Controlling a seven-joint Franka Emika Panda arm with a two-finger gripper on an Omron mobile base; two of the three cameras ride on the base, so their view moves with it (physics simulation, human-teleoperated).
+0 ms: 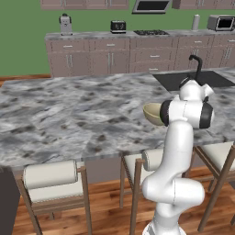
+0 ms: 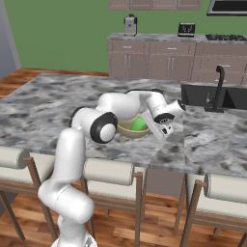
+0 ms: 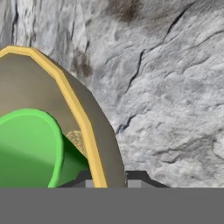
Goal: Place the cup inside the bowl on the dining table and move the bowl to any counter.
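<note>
You have the cup (image 3: 30,148) lying tipped inside the bowl (image 3: 94,144), so the first half of the job looks done and the bowl now has to travel. The bowl sits on the dining table (image 1: 69,114), near the edge by the stools (image 1: 50,181), with the sink (image 2: 212,94) well off to one side. Your gripper (image 3: 111,177) straddles the bowl's rim, one finger inside and one outside, which suits carrying a wide, shallow dish by its wall. The jaws are narrowed to a slim gap and appear clamped on that rim. The counter (image 1: 114,39) across the room is where you would take it.
</note>
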